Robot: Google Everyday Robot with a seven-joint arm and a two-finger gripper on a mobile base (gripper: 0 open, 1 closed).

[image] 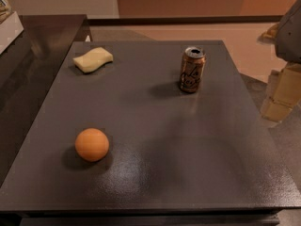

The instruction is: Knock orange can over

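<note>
The orange can [192, 70] stands upright on the far right part of the dark grey table [155, 173]; it is copper-orange with dark swirling marks and a silver top. My gripper [283, 94] hangs at the right edge of the view, beyond the table's right side and well to the right of the can, partly cut off by the frame. It touches nothing on the table.
A pale yellow sponge [92, 59] lies at the far left of the table. A round orange ball [92, 144] sits at the near left. A second dark table [28, 65] adjoins on the left. The floor lies beyond the far and right edges.
</note>
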